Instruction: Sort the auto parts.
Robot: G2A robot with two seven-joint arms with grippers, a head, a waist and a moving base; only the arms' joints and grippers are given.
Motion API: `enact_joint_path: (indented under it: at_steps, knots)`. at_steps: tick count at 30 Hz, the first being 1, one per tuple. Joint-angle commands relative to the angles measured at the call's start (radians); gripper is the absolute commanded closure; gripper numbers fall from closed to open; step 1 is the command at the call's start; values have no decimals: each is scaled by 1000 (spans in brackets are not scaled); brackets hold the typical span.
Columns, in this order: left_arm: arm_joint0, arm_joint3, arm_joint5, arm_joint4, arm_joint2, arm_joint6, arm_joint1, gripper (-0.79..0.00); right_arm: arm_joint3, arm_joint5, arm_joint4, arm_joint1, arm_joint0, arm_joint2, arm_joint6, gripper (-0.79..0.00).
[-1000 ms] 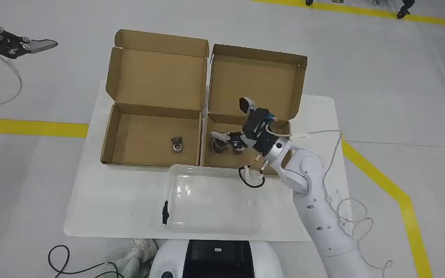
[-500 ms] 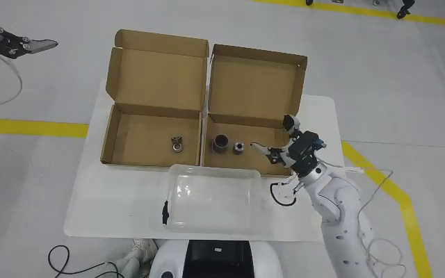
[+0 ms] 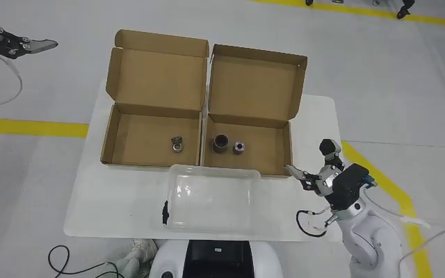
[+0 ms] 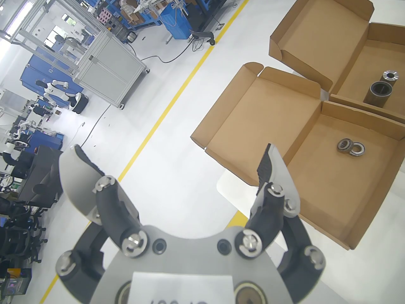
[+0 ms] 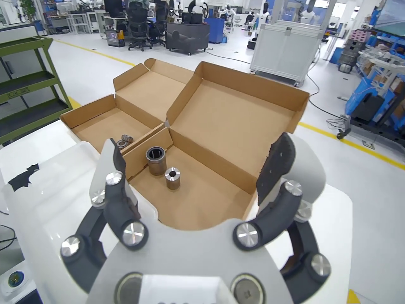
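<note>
Left hand (image 4: 174, 159): spread, empty, off the counter (image 3: 90, 201) at ten o'clock.
Left box (image 3: 132, 142): eleven o'clock; two bearing rings (image 4: 351, 147) inside, side by side.
Clear tub (image 3: 212, 201): six o'clock, at the near counter edge.
Right box (image 3: 268, 149): one o'clock; large sleeve (image 3: 221, 143) and small sleeve (image 3: 238, 146).
Right hand (image 3: 311, 159): spread, empty, four o'clock.
Progress: four parts boxed by kind, two and two; sorting looks finished.

left box (image 3: 139, 142): bearings (image 3: 176, 144) | right box (image 3: 268, 149): large bushing (image 3: 221, 144) left of small bushing (image 3: 238, 146) | tub (image 3: 212, 198): before both boxes
</note>
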Motion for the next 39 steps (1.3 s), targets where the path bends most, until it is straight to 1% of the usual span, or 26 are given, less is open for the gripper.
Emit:
enact_joint_path:
  at_steps: [1, 6, 9, 11, 39]
  knots:
    - [0, 0, 0, 0, 0, 0, 0, -785, -35, 36, 4, 0, -53, 23, 3, -785]
    - [0, 0, 0, 0, 0, 0, 0, -785, -84, 42, 10, 3, -137, 66, -95, -785]
    - [0, 0, 0, 0, 0, 0, 0, -785, -89, 45, -1, 4, -163, 78, -155, -785]
    - [0, 0, 0, 0, 0, 0, 0, -785, -84, 69, -2, 4, -175, 78, -180, -785]
    - [0, 0, 0, 0, 0, 0, 0, -784, -84, 69, -1, 4, -175, 78, -180, -785]
